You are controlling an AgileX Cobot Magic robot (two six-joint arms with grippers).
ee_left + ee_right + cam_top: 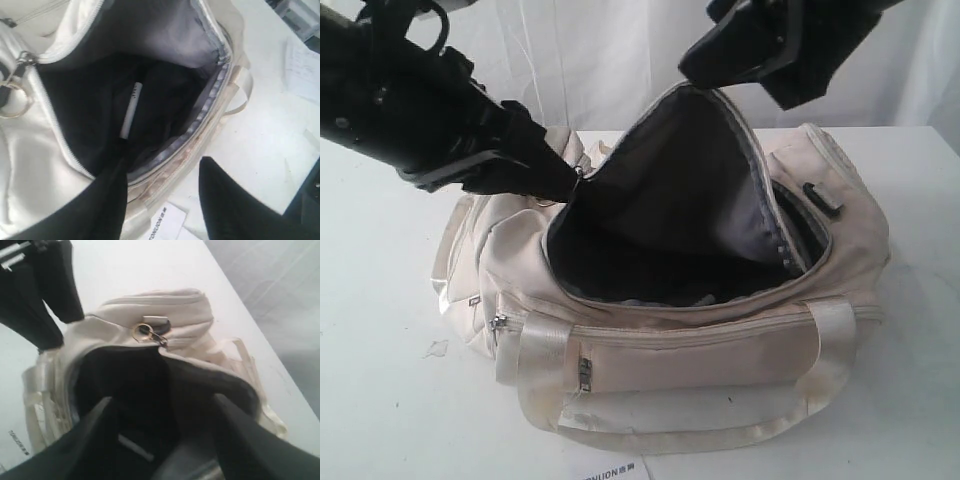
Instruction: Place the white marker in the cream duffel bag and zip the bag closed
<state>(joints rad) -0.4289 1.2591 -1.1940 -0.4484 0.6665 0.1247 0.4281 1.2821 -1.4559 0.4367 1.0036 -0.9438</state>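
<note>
The cream duffel bag (720,360) is plain and unpatterned, with glossy cream strap handles (545,350), a grey zip pull (584,372) and a dark grey lining (660,190), against the white table (380,400). The white marker (131,107) has a white barrel with faint dark print. The left gripper (162,155) and right gripper (162,399) are plain black, and the white paper slip (615,470) at the near edge bears black lettering.
</note>
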